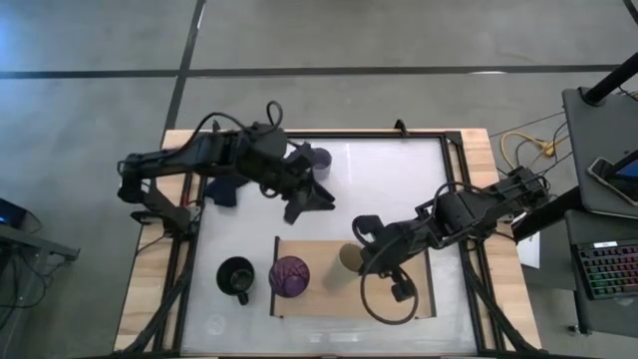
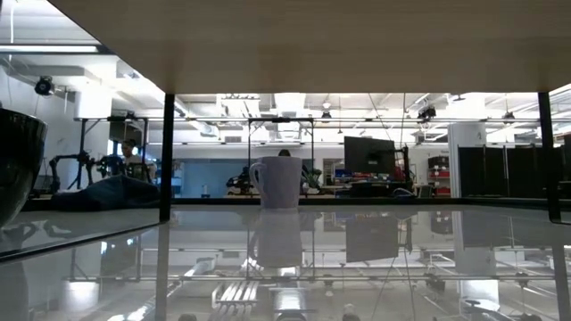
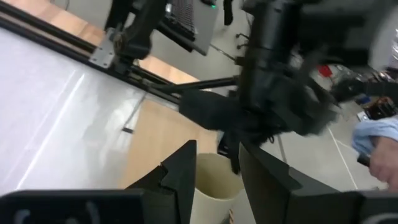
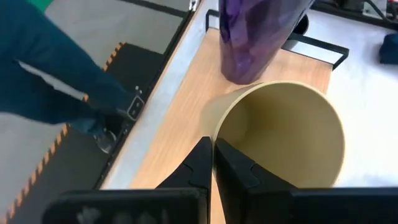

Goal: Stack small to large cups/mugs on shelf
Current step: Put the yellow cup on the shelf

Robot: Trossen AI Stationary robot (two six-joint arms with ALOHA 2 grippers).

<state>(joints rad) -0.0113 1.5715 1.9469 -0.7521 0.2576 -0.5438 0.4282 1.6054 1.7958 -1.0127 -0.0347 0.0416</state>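
Pale yellow cup (image 4: 286,134): open-mouthed, matte; translucent purple tumbler (image 4: 258,34) just beside.

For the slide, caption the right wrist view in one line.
Right claw pinches the rim of the pale yellow cup on the wooden shelf, beside the purple tumbler.

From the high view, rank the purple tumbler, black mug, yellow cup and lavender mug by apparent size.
1. purple tumbler and black mug: rims look alike, no ranking.
2. lavender mug, partly hidden by the left arm.
The yellow cup is partly covered by the right gripper: unsure.
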